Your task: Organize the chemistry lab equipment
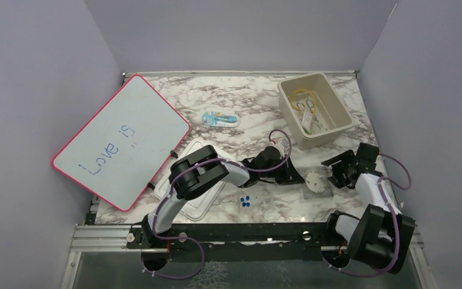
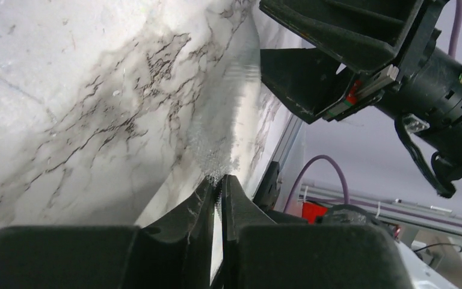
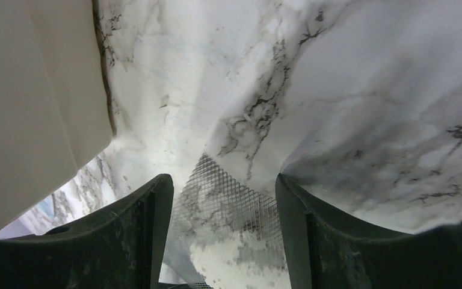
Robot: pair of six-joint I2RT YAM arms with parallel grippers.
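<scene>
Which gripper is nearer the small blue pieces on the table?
Left. The left gripper sits just right of the blue pieces; the right gripper is farther right.

You see the left hand (image 2: 219,180) at bottom centre, its two dark fingers (image 2: 186,211) pinched almost together on the near edge of a wire mesh sheet (image 2: 228,120). The sheet runs up and away from the tips, nearly edge-on, see-through, with a whitish patch close to the fingers. There's marble counter (image 2: 84,90) all along the left. The right hand (image 2: 271,36) is top right, fingers apart, near the sheet's far end. A purple cable (image 2: 319,165) loops at lower right.
</scene>
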